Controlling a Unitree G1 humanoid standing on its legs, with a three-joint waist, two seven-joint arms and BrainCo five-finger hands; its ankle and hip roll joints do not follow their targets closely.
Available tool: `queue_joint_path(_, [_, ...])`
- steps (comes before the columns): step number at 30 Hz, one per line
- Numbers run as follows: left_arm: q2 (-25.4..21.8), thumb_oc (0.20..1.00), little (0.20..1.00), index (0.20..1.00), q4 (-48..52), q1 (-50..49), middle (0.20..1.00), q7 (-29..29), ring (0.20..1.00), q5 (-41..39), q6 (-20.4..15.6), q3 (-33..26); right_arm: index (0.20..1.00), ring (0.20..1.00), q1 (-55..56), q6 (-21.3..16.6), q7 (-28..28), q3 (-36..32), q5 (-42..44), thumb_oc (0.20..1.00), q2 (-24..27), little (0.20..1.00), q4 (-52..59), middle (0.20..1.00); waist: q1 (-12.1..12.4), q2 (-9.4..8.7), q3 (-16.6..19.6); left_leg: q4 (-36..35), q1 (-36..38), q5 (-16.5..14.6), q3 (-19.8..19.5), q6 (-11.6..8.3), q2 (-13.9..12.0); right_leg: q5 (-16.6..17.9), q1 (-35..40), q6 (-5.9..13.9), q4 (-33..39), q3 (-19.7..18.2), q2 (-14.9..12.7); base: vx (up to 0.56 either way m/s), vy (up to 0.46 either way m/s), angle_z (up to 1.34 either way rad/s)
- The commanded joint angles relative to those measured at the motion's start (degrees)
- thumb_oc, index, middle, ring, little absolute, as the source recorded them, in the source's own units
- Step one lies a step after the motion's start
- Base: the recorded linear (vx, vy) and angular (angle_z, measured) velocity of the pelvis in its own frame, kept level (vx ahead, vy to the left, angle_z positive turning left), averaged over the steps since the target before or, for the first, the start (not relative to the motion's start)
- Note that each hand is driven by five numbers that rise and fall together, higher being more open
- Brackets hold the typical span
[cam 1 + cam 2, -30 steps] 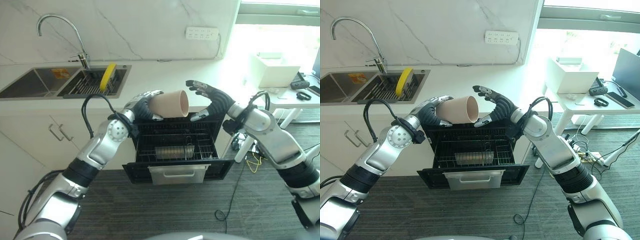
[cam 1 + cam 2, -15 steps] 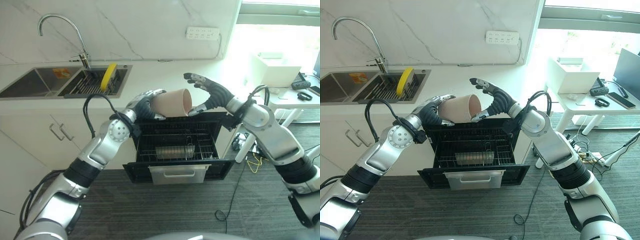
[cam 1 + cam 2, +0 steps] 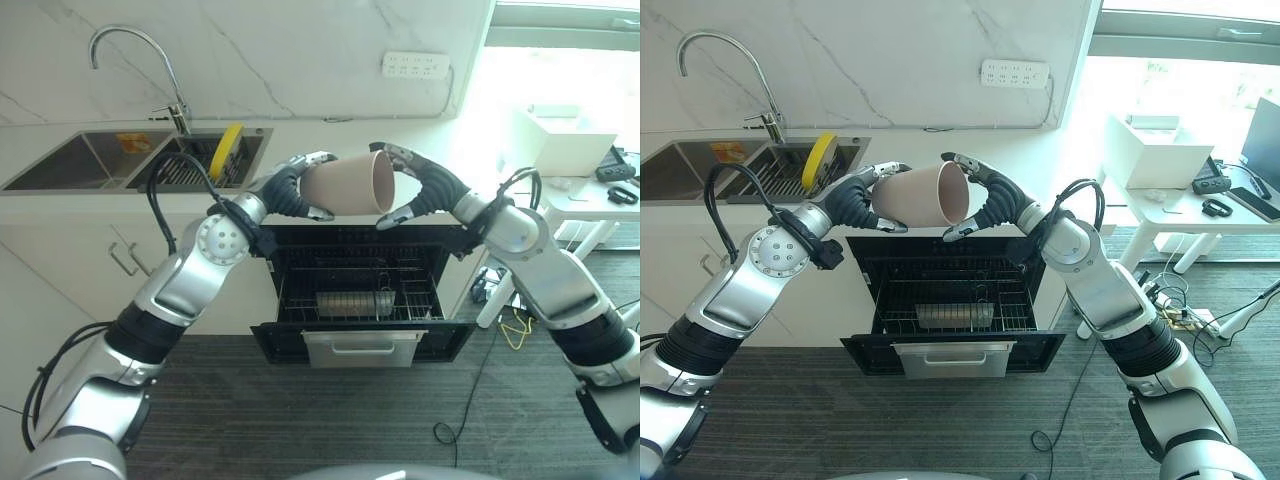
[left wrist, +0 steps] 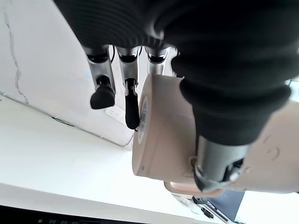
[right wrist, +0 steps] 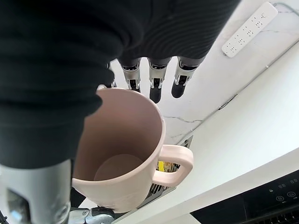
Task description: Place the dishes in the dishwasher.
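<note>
Left hand [image 3: 285, 190] grips the mug [image 3: 348, 184] above the rack [image 3: 355, 292]; right hand [image 3: 418, 192], spread wide, cups its rim without closing. Releasing early could drop it.

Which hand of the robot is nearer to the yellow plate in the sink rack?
Left. The left hand holds the pink mug by the end nearer the yellow plate; the right hand is beyond the mug's mouth.

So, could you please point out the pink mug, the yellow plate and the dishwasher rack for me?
pink mug [image 3: 345, 187], left eye view, on its side wall.
yellow plate [image 3: 227, 152], left eye view, on its upright rim.
dishwasher rack [image 3: 940, 296], right eye view, on its wire floor.
</note>
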State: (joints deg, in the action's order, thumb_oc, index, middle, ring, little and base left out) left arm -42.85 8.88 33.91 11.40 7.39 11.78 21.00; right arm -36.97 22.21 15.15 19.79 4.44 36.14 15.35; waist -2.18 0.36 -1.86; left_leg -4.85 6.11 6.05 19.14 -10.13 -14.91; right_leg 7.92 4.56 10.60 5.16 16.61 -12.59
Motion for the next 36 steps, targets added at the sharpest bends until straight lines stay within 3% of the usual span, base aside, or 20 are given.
queue_joint_path(1, [-3.75,0.2,0.2,0.2,2.48,8.78,0.2,-1.72,0.2,-2.25,-2.12,-4.07,1.0,1.0,-7.96,-1.25,-2.29,0.52,-1.02,1.0,1.66,1.0,4.19,1.0,1.01,-0.67,-0.11,-0.15,1.08,-0.92,-1.51,-2.07,-3.6,-3.34,3.72,3.95,-0.16,1.06,-4.97,0.0,0.0,0.0])
queue_joint_path(23, [-2.46,0.2,0.2,0.2,4.98,6.47,0.2,-0.23,0.2,-1.71,-2.91,-5.13,1.0,1.0,-9.88,-0.25,-4.6,1.29,-1.38,1.0,0.0,1.0,5.42,1.0,1.8,-0.61,-0.43,-0.15,1.01,-0.98,-1.79,-2.09,-3.5,-3.31,3.93,3.97,-0.16,1.51,-5.28,0.0,0.0,0.0])
queue_joint_path(24, [-2.39,0.2,0.2,0.2,5.19,6.62,0.2,-0.04,0.2,-1.79,-2.7,-5.18,0.912,0.912,-9.96,0.16,-3.81,1.31,-2.37,0.912,-0.21,0.912,5.56,0.912,1.83,-0.58,-0.42,-0.15,1.0,-0.99,-1.84,-2.07,-3.46,-3.29,3.89,3.98,-0.16,1.47,-5.28,0.0,0.0,0.0])
queue_joint_path(25, [-2.41,0.2,0.2,0.2,5.31,6.62,0.2,-0.03,0.2,-2.07,-2.74,-5.13,0.2,0.2,-10.04,0.22,-2.88,1.52,-3.92,0.2,-0.07,0.2,5.86,0.2,1.85,-0.56,-0.4,-0.15,1.05,-1.03,-1.86,-2.01,-3.41,-3.26,3.88,4.0,-0.16,1.44,-5.32,0.0,0.0,0.0])
queue_joint_path(36, [-2.47,0.2,0.2,0.2,5.71,6.3,0.2,-0.58,0.2,-3.16,-3.4,-5.37,0.2,0.2,-11.15,0.1,-2.64,2.77,-5.98,0.2,0.44,0.2,6.67,0.2,1.97,-0.78,-0.15,-0.15,0.99,-1.1,-1.79,-1.95,-3.19,-3.14,3.62,3.97,-0.16,1.43,-5.26,0.0,0.0,0.0])
